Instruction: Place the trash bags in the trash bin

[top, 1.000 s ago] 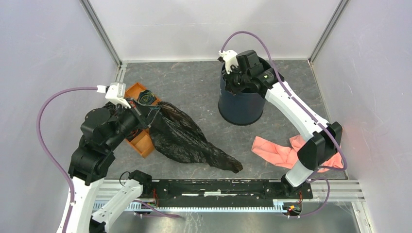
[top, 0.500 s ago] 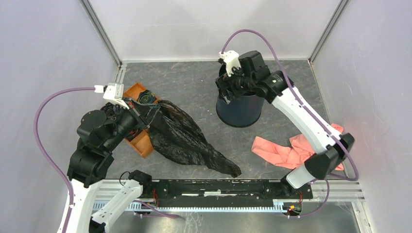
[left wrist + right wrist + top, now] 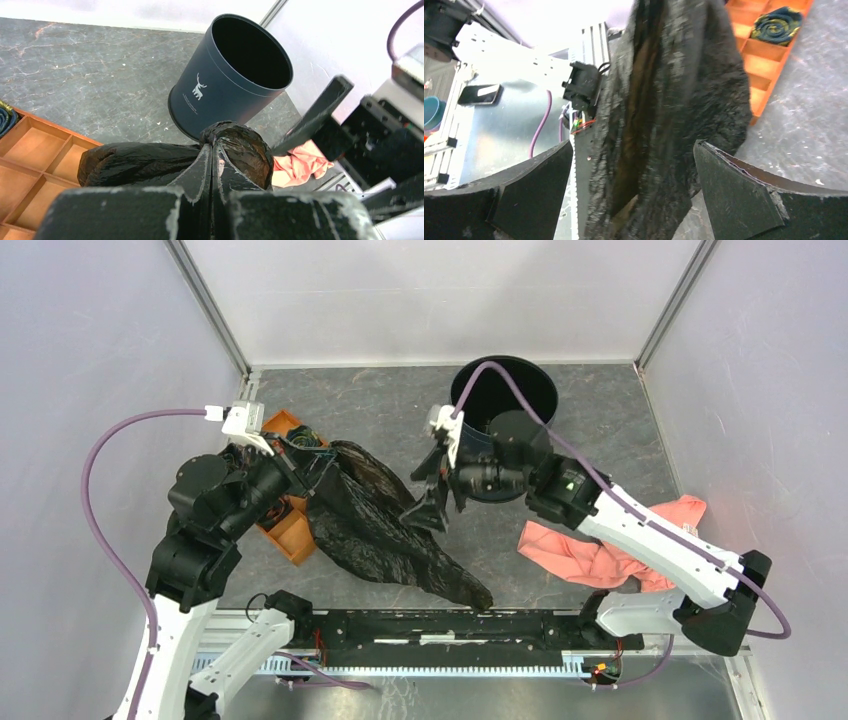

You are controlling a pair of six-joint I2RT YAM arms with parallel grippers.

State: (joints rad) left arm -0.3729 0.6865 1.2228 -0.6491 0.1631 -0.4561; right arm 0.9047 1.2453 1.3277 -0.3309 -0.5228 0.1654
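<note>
A large crinkly black trash bag hangs in the air from my left gripper. My left gripper is shut on its raised upper end; in the left wrist view the fingertips pinch the bunched film. My right gripper hangs open just right of the bag, level with its upper half. In the right wrist view the bag stands in front of the wide-apart fingers, untouched. The navy trash bin stands upright at the back, its inside black.
An orange compartment tray lies left of the bag, with a dark rolled item in one cell. A pink cloth lies at the right front, under my right arm. The black front rail borders the near edge.
My right gripper left the bin's mouth, swung left and forward to the bag, and opened. The bin, uncovered, stands about where it was. The left gripper kept hold of the bag.
</note>
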